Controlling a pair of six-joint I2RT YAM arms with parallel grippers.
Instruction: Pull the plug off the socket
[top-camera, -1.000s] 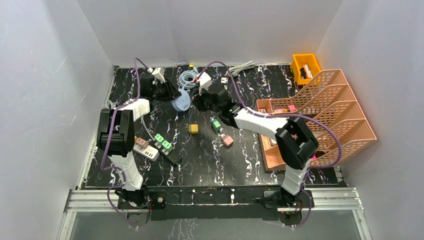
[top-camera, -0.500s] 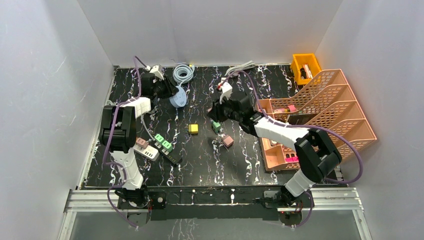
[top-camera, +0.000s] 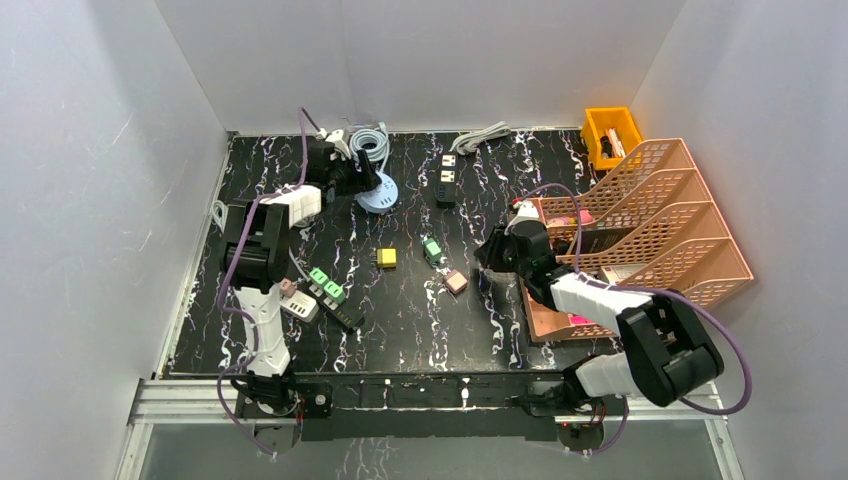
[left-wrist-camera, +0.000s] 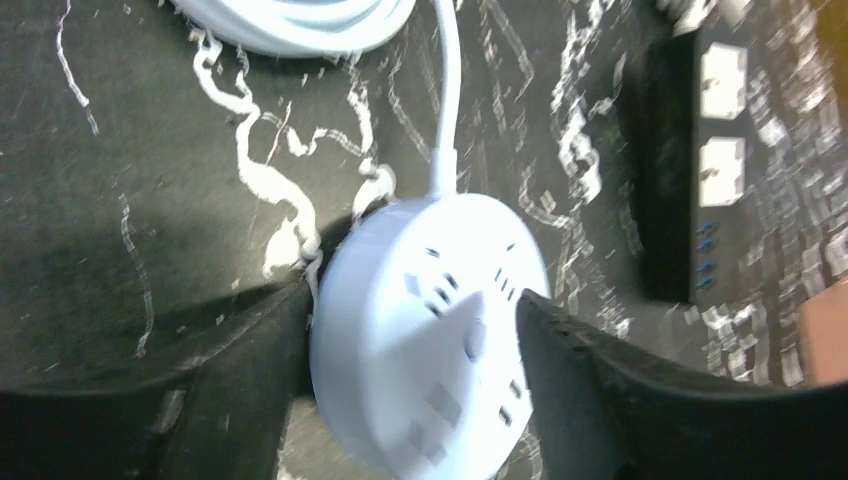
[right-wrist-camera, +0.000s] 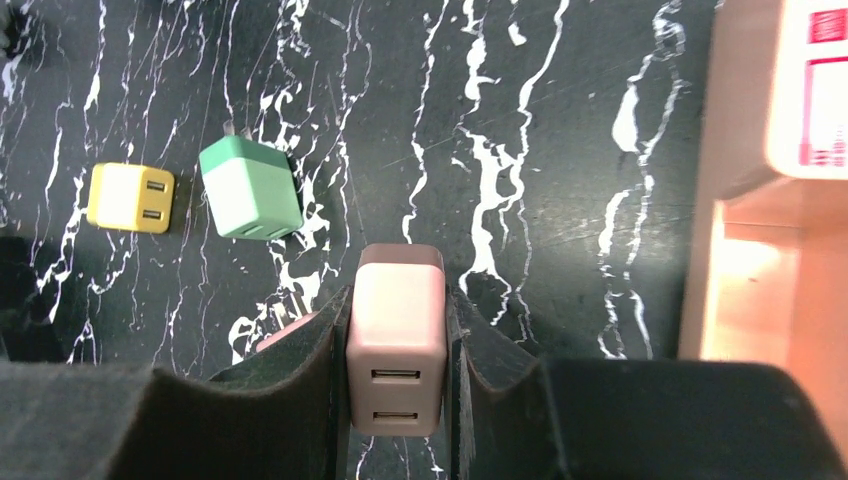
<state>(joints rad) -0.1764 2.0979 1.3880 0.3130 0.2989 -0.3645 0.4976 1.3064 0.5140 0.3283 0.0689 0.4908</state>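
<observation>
Plug (right-wrist-camera: 397, 345) is already off the socket (left-wrist-camera: 430, 330). The two sit well apart, so we judge the pull itself done and we're at the put-down step.

R claw (right-wrist-camera: 397, 305) is clamped on the plug, one pad per side, USB ports facing the cam. It's over the table (right-wrist-camera: 560, 150) beside the rack (right-wrist-camera: 740, 120). A green cube (right-wrist-camera: 250, 188) and a yellow cube (right-wrist-camera: 130, 197) lie further off.

L claw (left-wrist-camera: 412, 300) is at the back, jaws apart, straddling the round socket, which lies flat. We can't tell if the pads touch its rim.

Next, we'd say: lower R, let go of the plug, then lift L straight up w/o dragging the socket.
</observation>
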